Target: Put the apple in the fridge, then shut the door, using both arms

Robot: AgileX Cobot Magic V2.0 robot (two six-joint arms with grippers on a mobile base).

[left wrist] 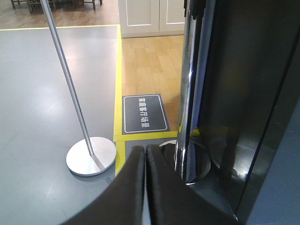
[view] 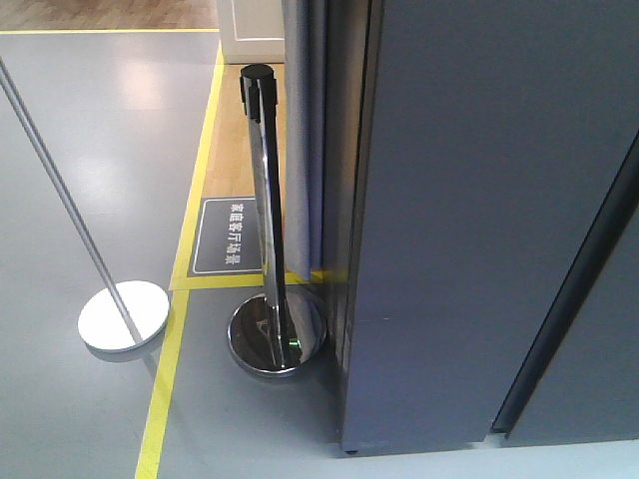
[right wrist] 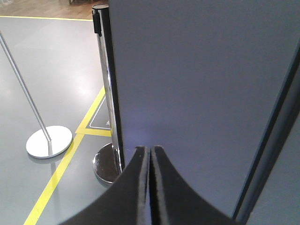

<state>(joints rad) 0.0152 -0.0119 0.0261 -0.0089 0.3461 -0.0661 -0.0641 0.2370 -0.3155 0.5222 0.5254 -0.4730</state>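
Fridge: the tall dark grey fridge (view: 469, 200) fills the right of the front view; what shows is flat grey panels split by one dark seam, so it looks shut from here.
Door: I can't tell which panel is the door with the bins; no white inside shows.
Apple: not in any view, so I can't say where it is.
Left gripper: left gripper (left wrist: 145, 154) has its fingers pressed together on nothing, over the floor near the chrome post (left wrist: 187, 84).
Right gripper: right gripper (right wrist: 150, 154) likewise pressed together and empty, just in front of the grey panel.
Floor: a slim pole on a white disc base (view: 124, 315) stands by the yellow floor line (view: 165, 384), left of the fridge's lower corner.
Doing it well: I'd judge the apple must be found first; keep both arms clear of the post, which stands close beside the fridge, when swinging any door.
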